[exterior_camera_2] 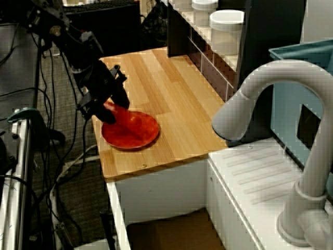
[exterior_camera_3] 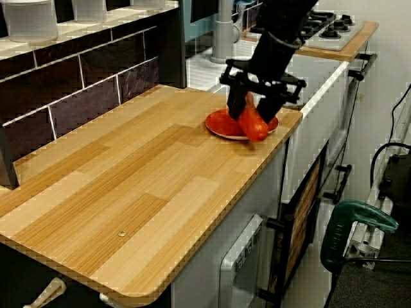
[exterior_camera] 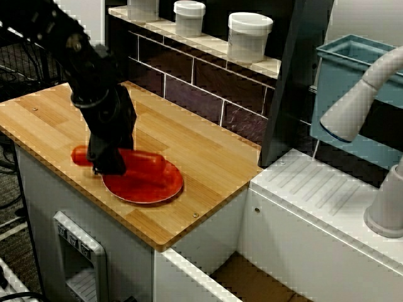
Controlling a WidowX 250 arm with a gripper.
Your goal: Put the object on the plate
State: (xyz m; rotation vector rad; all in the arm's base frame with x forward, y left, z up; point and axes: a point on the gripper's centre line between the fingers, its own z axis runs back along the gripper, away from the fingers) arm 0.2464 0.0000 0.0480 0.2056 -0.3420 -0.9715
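The object (exterior_camera: pixel 149 162) is a glossy red sausage shape lying across the left part of the plate (exterior_camera: pixel 154 190), its left end sticking out past the rim. The plate is flat, round and red-orange, and sits near the front edge of the wooden counter (exterior_camera: pixel 201 151). My gripper (exterior_camera: pixel 108 165) comes down from above and is shut on the object's middle, with a black finger on either side. In the other views the object (exterior_camera_3: pixel 255 126) (exterior_camera_2: pixel 110 108) shows between the fingers, low over the plate (exterior_camera_3: pixel 218 122) (exterior_camera_2: pixel 136 131). The gripper (exterior_camera_3: pixel 255 106) (exterior_camera_2: pixel 106 107) hides the object's middle.
White jars (exterior_camera: pixel 250 34) stand on the tiled ledge behind the counter. A grey faucet (exterior_camera_2: pixel 260 88) and white sink top (exterior_camera: pixel 327 189) lie to the right, with a blue bin (exterior_camera: pixel 356 63) behind. The counter's front edge (exterior_camera_3: pixel 282 138) runs right beside the plate.
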